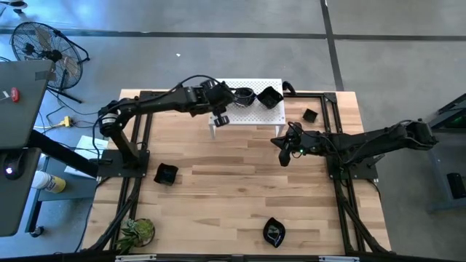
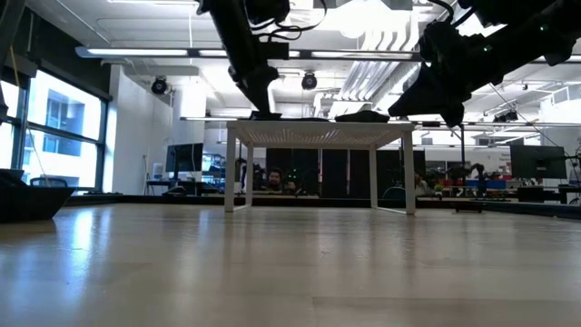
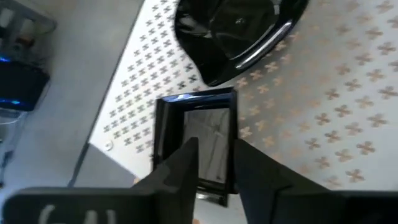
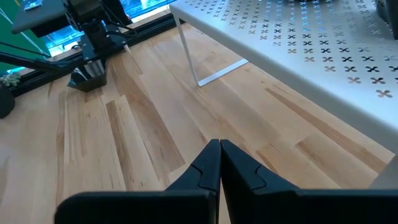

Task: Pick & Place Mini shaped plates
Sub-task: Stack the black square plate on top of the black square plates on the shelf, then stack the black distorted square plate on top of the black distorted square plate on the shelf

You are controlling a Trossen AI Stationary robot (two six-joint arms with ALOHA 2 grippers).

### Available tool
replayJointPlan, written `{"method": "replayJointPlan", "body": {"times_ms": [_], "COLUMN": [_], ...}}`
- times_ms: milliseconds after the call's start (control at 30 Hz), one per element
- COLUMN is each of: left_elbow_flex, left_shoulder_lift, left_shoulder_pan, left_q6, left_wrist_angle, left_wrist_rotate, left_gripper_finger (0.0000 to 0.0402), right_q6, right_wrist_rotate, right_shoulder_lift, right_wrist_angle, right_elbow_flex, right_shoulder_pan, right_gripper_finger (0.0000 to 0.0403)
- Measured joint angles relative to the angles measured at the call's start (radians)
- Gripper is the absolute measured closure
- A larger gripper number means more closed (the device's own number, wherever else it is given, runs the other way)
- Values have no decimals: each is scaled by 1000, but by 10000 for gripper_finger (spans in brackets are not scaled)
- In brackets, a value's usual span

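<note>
A white perforated stand (image 1: 251,116) stands at the table's far middle. On it lie several mini shaped plates: a round one (image 3: 236,31), a square one (image 1: 271,97) and a small rectangular one (image 3: 196,134). My left gripper (image 3: 217,149) is open over the rectangular plate, slanting down from the left. One finger is over the plate's inside and the other is beside one long wall. The plate lies flat on the stand by its bottom. My right gripper (image 1: 282,149) hovers shut above the bare wood in front of the stand's right end, with nothing in it. My left gripper has its fingers (image 3: 186,165) on either side of the rectangular plate's long wall (image 3: 232,124), one inside and one outside, coming slanting from above. I cannot tell whether they touch the wall. The plate rests flat on the stand, near its left end.
More black plates lie on the wood: one at the left (image 1: 166,174), one near the front edge (image 1: 274,231) and a small one right of the stand (image 1: 311,115). A small green plant (image 1: 138,231) sits at the near left corner. Black arm frames run along both sides.
</note>
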Motion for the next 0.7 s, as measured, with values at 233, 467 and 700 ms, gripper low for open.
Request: {"method": "replayJointPlan", "body": {"times_ms": [233, 467, 700], "left_elbow_flex": [45, 76, 32], "left_shoulder_lift": [-6, -7, -108], "left_shoulder_pan": [1, 24, 46], "left_q6": [-62, -101, -249], "left_wrist_angle": [-8, -22, -31], "left_wrist_rotate": [20, 115, 297], "left_gripper_finger": [281, 297, 393], "right_q6": [3, 2, 4], "right_wrist_rotate": [0, 7, -38], "right_shoulder_lift": [0, 0, 0], "right_wrist_angle": [0, 0, 1], "right_elbow_flex": [0, 0, 0], "right_shoulder_pan": [0, 0, 0], "right_gripper_finger": [397, 401, 400]}}
